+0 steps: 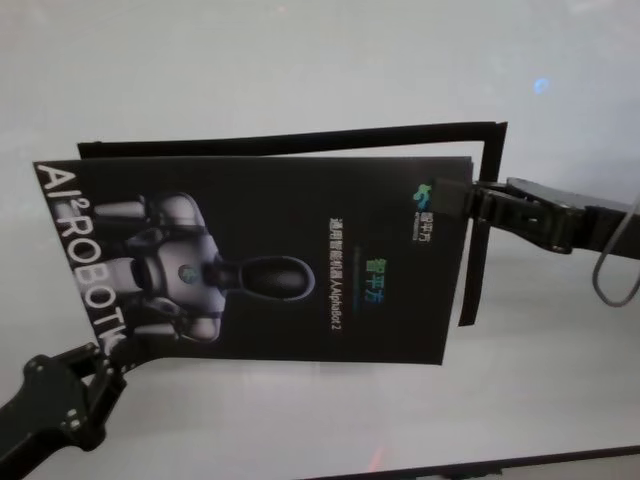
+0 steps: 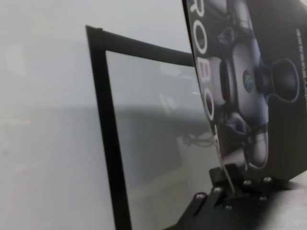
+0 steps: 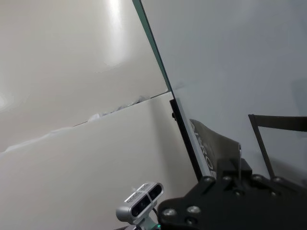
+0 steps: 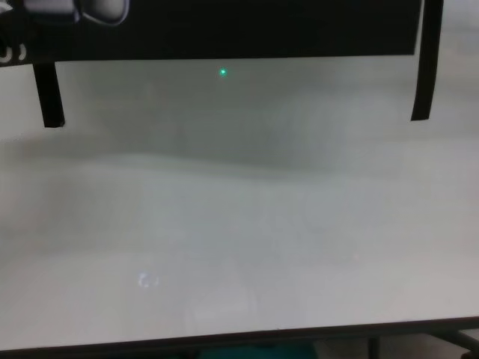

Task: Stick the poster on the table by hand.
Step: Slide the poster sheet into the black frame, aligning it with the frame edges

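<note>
The poster point(image 1: 280, 260) is a black glossy sheet with a grey-white robot picture and white lettering. It is held over the white table point(image 1: 300, 70) between both arms. My left gripper point(image 1: 105, 355) is shut on its near left corner, and the pinch on the sheet's edge point(image 2: 228, 184) shows in the left wrist view. My right gripper point(image 1: 462, 200) is shut on the poster's right edge near the far corner. In the chest view only the poster's lower band point(image 4: 224, 30) is visible, with bare table point(image 4: 224, 224) below it.
Narrow black tape strips run behind the poster's far side point(image 1: 300, 140) and down past its right side point(image 1: 480, 230). Two strip ends point(image 4: 49, 93) point(image 4: 425, 67) show in the chest view. The table's dark near edge point(image 4: 224, 340) lies close. A grey cable point(image 1: 605, 270) loops off the right arm.
</note>
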